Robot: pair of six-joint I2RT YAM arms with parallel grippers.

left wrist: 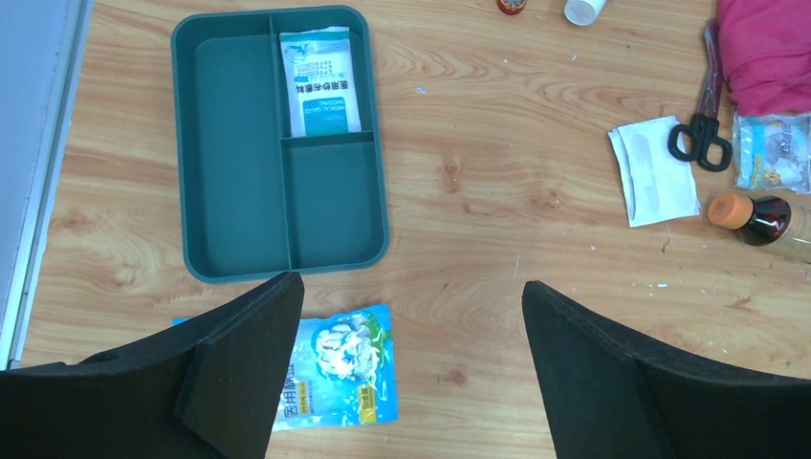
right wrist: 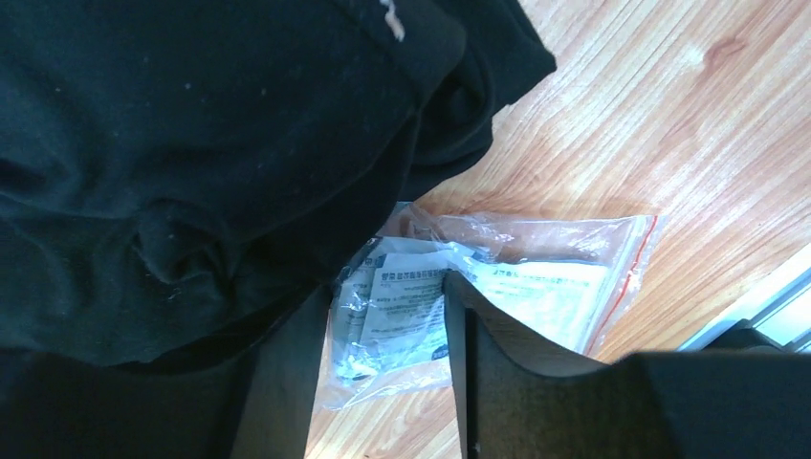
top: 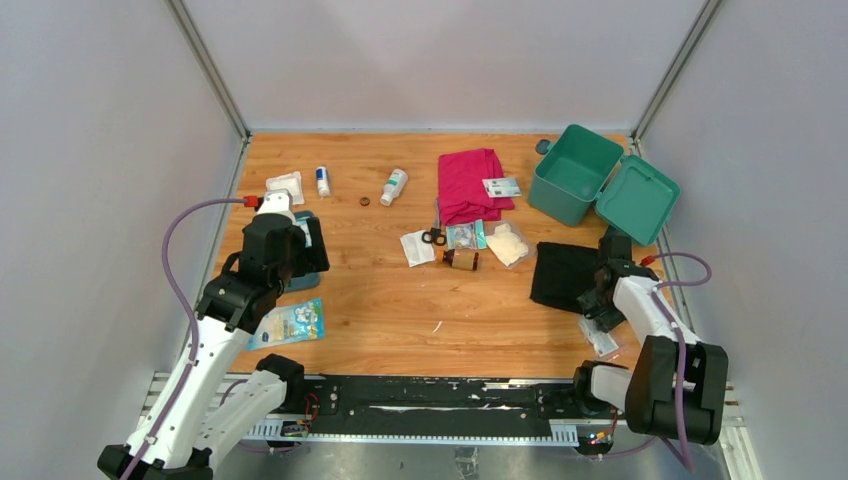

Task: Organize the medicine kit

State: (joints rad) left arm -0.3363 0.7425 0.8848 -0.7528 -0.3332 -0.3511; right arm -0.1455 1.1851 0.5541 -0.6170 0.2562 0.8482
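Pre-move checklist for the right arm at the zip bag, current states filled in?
1. Right tool half open and closing, straddling clear plastic zip bag of packets: ok.
2. Crumpled black cloth clear of the bag: not ok, it overlaps the bag's edge beside one finger.
3. Left tool open and empty: ok.
4. Dark green divided tray has free compartments: ok, only one white packet inside.
5. Teal plastic box lid open: ok.
6. Fingers touching the bag: cannot tell.
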